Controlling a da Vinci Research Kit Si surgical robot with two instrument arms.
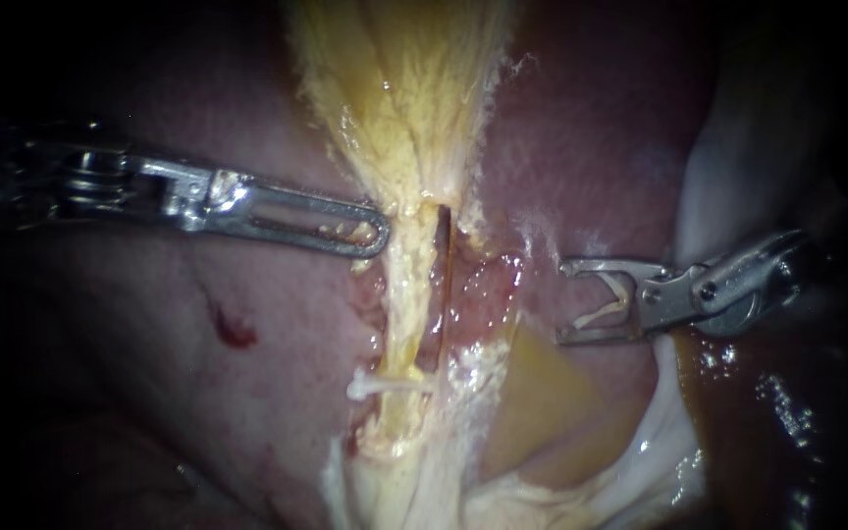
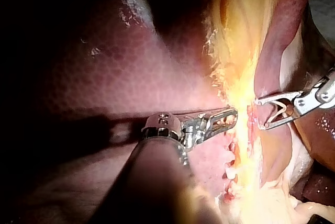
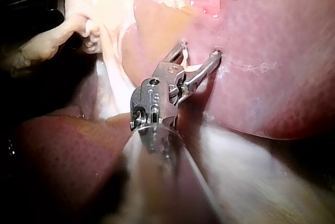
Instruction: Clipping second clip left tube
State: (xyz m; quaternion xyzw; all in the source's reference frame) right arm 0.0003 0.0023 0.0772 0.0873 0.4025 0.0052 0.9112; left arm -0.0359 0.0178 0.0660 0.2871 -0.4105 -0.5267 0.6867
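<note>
Two instruments over wet tissue, dark all round.

Far left: liver [image 1: 149, 393], dull pink and finely mottled, with one small red spot [image 1: 233, 329].

Left instrument [image 1: 377, 234]: bright steel with long slotted jaws pressed together. Yellow flecks sit in the slot. The tip touches the left edge of the fat.

Centre: fat [image 1: 404, 88], yellow, fibrous and frayed at the edges, narrows downward into the left tube [image 1: 399, 304]. The tube is pale yellow and glistening. Next to it is a dark slit, then a pinker strand [image 1: 483, 285]. The set clip [image 1: 385, 385], thin and white, lies across the left tube low down, well below the left instrument's tip.

Right of centre: a smooth tan patch [image 1: 542, 393].

Right instrument [image 1: 566, 301]: jaws stand wide, mouth toward the tubes. A pale V-shaped held clip [image 1: 606, 309] is seated between them and touches both. It is clear of the left tube, over pink liver.

Far right: white membrane [image 1: 728, 167] above, and dark red-brown liver with glints below.
</note>
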